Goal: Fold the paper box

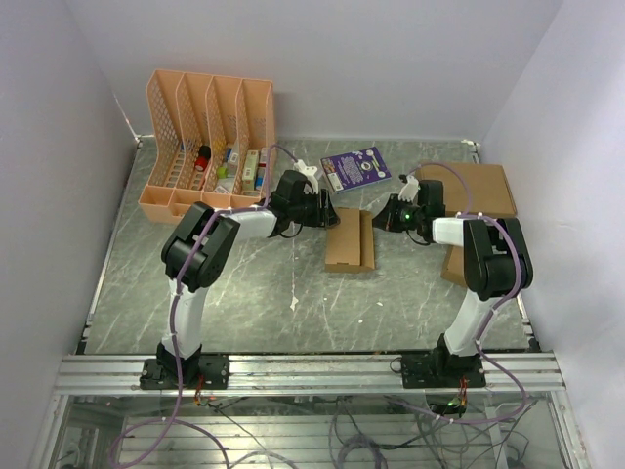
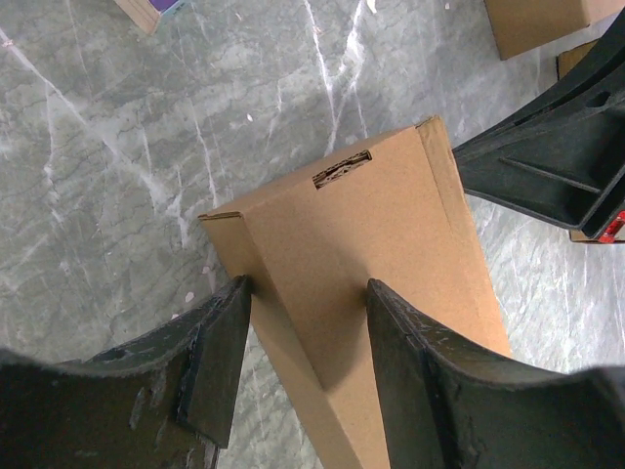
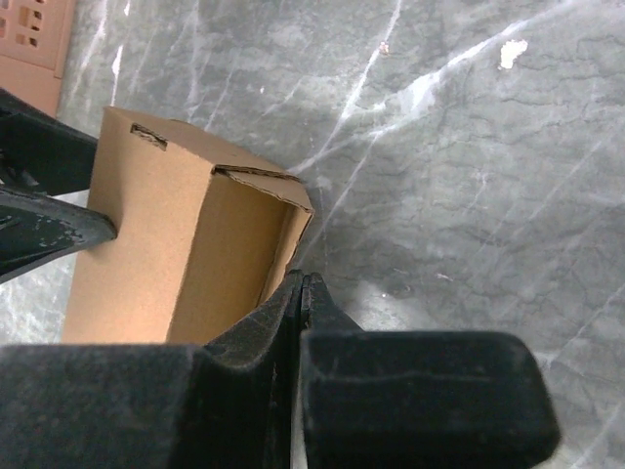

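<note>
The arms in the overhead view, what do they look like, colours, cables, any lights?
Both the left arm and right arm have white links with chunky black joint housings on black bases. A lavender cable runs along each. The left claw and right claw have flat matte black fingers; a green light glows near the right one.

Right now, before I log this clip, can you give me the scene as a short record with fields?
paper box: brown, lying mid-table between both grippers, one end open
left gripper: jaws apart, astride one end of the box; firm grip unclear
right gripper: shut, tip at the box's open end
behind: orange file rack, purple booklet, larger cardboard box
fold state: unfinished, the open end not yet closed
</note>
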Controlling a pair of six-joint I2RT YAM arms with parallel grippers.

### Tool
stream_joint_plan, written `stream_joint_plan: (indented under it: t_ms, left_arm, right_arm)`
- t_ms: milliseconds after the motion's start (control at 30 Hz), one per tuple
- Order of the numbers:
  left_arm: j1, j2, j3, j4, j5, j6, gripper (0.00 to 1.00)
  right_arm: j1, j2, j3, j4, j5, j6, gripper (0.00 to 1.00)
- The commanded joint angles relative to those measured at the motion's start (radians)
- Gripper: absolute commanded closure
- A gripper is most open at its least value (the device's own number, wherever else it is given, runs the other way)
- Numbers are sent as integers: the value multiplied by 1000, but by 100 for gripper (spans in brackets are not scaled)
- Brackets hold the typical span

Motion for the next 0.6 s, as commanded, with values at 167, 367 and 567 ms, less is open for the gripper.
stream_joint_plan:
  t_ms: [167, 367, 567]
  left_arm:
    - [3, 9, 31, -30, 17, 23, 36]
    - [16, -36, 20, -43, -36, 16, 30]
    - [22, -110, -4, -79, -91, 30, 25]
  right_arm:
    - [11, -50, -1, 2, 1, -9, 100]
    - [-20, -58, -3, -67, 89, -74, 100]
    - [-44, -96, -26, -104, 120, -138, 100]
